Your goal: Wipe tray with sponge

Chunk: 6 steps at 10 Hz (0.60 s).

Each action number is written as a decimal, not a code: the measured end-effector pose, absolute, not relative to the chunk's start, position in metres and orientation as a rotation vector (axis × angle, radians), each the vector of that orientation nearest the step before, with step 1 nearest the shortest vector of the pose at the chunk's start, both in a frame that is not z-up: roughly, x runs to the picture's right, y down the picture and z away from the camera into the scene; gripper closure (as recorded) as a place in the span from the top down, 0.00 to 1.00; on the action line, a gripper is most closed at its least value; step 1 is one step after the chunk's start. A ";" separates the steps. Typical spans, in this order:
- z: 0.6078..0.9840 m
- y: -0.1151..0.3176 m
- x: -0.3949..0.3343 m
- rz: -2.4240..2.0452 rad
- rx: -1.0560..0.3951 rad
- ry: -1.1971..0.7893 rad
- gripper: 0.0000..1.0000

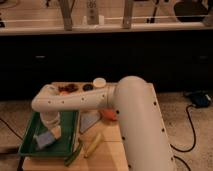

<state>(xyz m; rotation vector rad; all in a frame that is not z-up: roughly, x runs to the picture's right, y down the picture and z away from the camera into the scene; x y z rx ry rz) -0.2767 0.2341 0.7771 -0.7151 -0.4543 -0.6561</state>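
The green tray [29,131] lies at the left of the wooden table. My white arm reaches in from the right, and its wrist bends down into the tray. My gripper [49,136] is low over the tray's near left part. It is shut on the blue-grey sponge [43,141], which rests against the tray floor. The wrist hides most of the fingers.
A flat grey-blue cloth [89,120] lies just right of the tray. A yellow corn cob [93,144] and a green vegetable [72,156] lie near the table's front edge. An orange object [107,115], a white lid [99,82] and dark items [67,88] sit further back.
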 end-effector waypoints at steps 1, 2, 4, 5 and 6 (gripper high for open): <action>0.775 0.238 -0.264 -0.654 -0.714 -0.452 0.03; 0.774 0.238 -0.251 -0.646 -0.711 -0.445 0.03; 0.777 0.231 -0.240 -0.627 -0.703 -0.432 0.03; 0.782 0.223 -0.238 -0.621 -0.696 -0.425 0.03; 0.788 0.213 -0.237 -0.617 -0.689 -0.417 0.03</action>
